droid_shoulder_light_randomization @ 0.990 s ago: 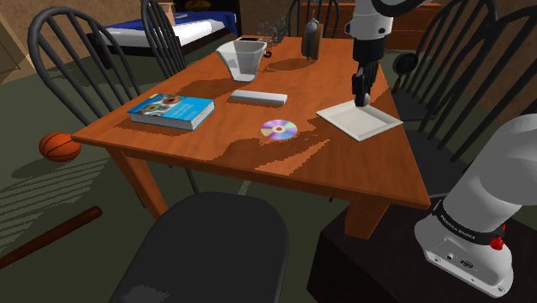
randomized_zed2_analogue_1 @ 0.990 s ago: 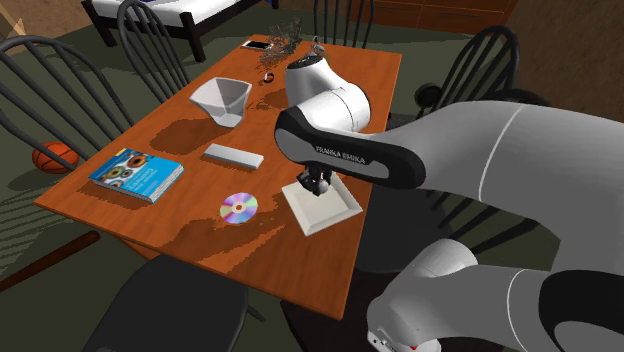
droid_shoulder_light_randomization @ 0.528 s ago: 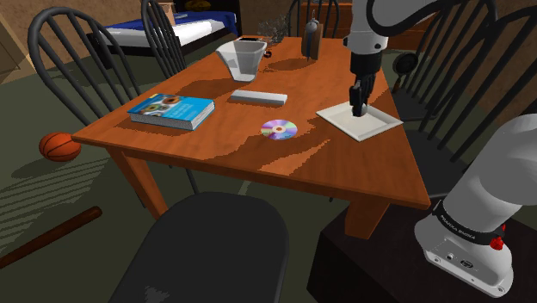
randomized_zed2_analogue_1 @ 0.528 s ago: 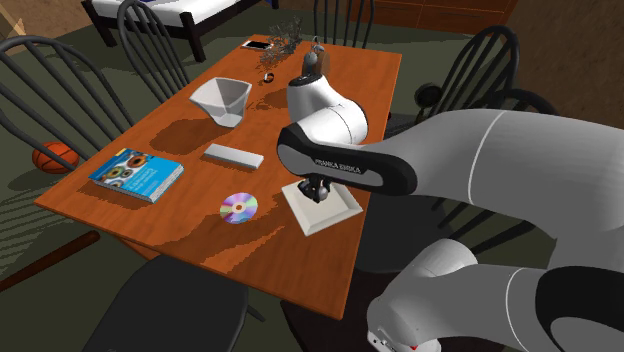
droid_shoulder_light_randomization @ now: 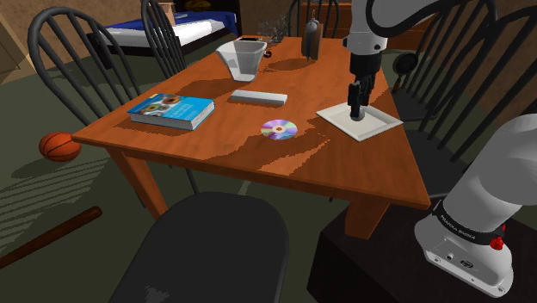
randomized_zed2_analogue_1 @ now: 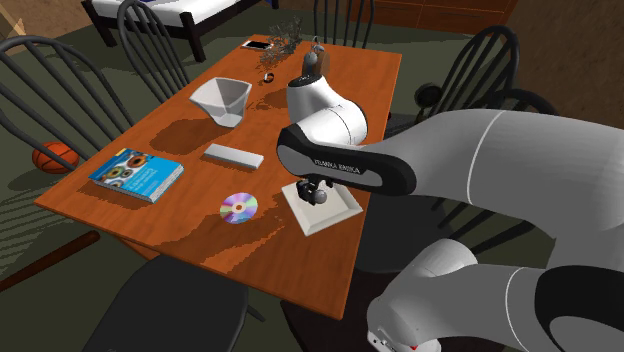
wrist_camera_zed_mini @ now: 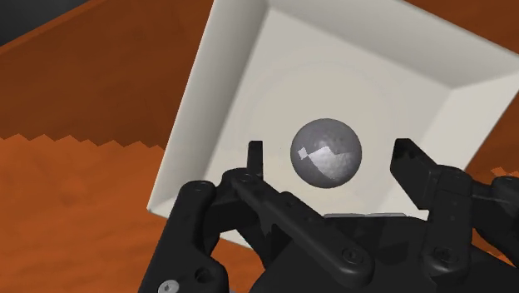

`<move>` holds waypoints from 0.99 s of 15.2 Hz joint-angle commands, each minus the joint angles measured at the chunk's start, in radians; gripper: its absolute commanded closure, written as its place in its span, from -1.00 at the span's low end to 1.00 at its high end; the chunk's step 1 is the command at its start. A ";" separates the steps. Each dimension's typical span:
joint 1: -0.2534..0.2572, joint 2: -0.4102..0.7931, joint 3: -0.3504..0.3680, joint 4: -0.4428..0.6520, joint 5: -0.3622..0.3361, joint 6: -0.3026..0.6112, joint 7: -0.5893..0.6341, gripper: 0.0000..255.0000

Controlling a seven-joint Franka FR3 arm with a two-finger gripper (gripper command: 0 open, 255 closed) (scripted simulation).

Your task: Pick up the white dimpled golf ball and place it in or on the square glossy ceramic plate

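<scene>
A square white plate (droid_shoulder_light_randomization: 372, 126) lies near the table edge on the shoulder view's right. My black gripper (droid_shoulder_light_randomization: 355, 110) points down into it, fingertips just above its floor. In the wrist view a grey dimpled ball (wrist_camera_zed_mini: 326, 152) rests on the plate (wrist_camera_zed_mini: 249, 100) between my fingers (wrist_camera_zed_mini: 254, 156), with a gap on each side, so the open gripper (wrist_camera_zed_mini: 331, 160) touches nothing. In the second exterior view the ball (randomized_zed2_analogue_1: 319, 196) shows under the hand (randomized_zed2_analogue_1: 311, 191), on the plate (randomized_zed2_analogue_1: 340, 214).
On the orange-brown table (droid_shoulder_light_randomization: 215, 142) lie a blue book (droid_shoulder_light_randomization: 171, 110), a CD (droid_shoulder_light_randomization: 279, 130), a grey flat bar (droid_shoulder_light_randomization: 257, 96), a white bowl (droid_shoulder_light_randomization: 242, 58) and a dark bottle (droid_shoulder_light_randomization: 311, 39). Dark chairs (droid_shoulder_light_randomization: 206, 250) ring the table. A basketball (droid_shoulder_light_randomization: 59, 145) and bat (droid_shoulder_light_randomization: 47, 237) lie on the floor.
The gripper came down onto the plate with the ball, and its fingers have now parted from the ball, which rests on the plate.
</scene>
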 commanded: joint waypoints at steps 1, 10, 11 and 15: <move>0.000 0.000 0.000 0.000 0.000 0.000 0.000 -1.00; 0.001 0.001 0.003 0.128 0.003 -0.127 -0.001 -1.00; 0.001 0.002 0.003 0.128 0.003 -0.127 -0.001 -1.00; 0.001 0.002 0.003 0.128 0.003 -0.127 -0.001 -1.00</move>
